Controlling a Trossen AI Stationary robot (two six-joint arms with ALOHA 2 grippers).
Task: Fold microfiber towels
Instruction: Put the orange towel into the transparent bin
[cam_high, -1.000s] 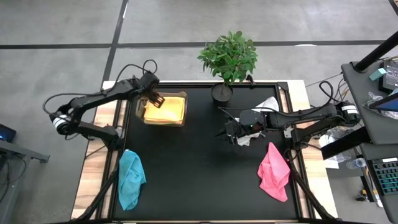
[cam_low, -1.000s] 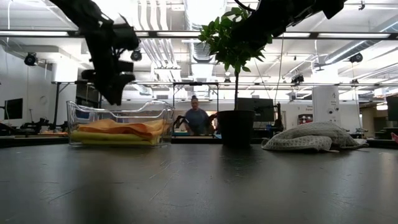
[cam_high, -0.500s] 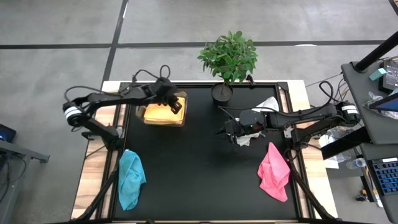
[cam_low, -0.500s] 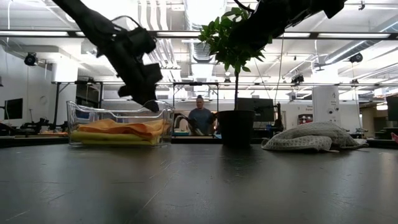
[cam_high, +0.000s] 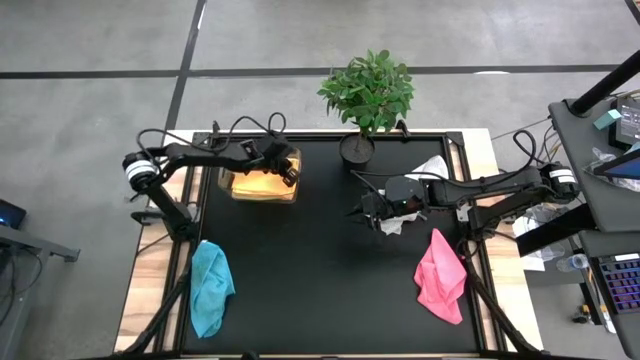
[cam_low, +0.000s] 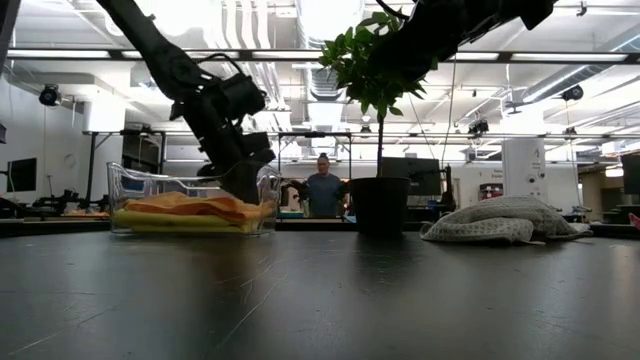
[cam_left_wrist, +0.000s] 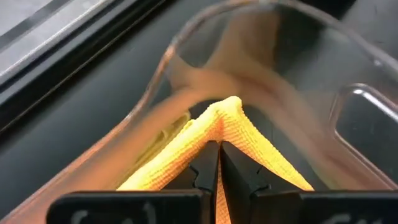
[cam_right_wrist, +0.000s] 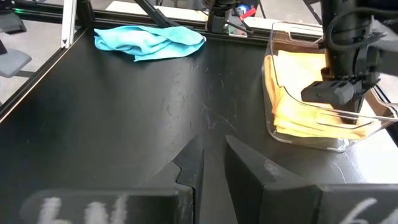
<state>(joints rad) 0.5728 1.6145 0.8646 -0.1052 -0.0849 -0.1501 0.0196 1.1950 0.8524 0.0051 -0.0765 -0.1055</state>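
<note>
**Left gripper pinched orange towel in the box**

The black table (cam_high: 320, 290) filled most of the high view. A potted plant (cam_high: 367, 95) stood at its far edge, near the middle. The left arm reached in from the far left; the right arm lay across the right side.

The pink towel (cam_high: 440, 275) lay crumpled at the near right, the teal towel (cam_high: 208, 285) crumpled at the near left. The white-grey towel (cam_low: 500, 220) was a heap at the far right, beside the right arm.

The clear plastic box (cam_high: 265, 175) sat far left on the table w/ the orange towel (cam_left_wrist: 230, 121) on top of the yellow towel (cam_low: 180, 220) inside.

The left gripper (cam_left_wrist: 217, 165) was down inside the box, at its right end. Its fingers were closed on a raised ridge of the orange towel.

The right gripper (cam_right_wrist: 211, 158) hung above the bare table approx. in the middle, pointing to the box. Its fingers were nearly together w/ a small gap and held nothing.

A person (cam_low: 322, 188) showed in the room behind.
</note>
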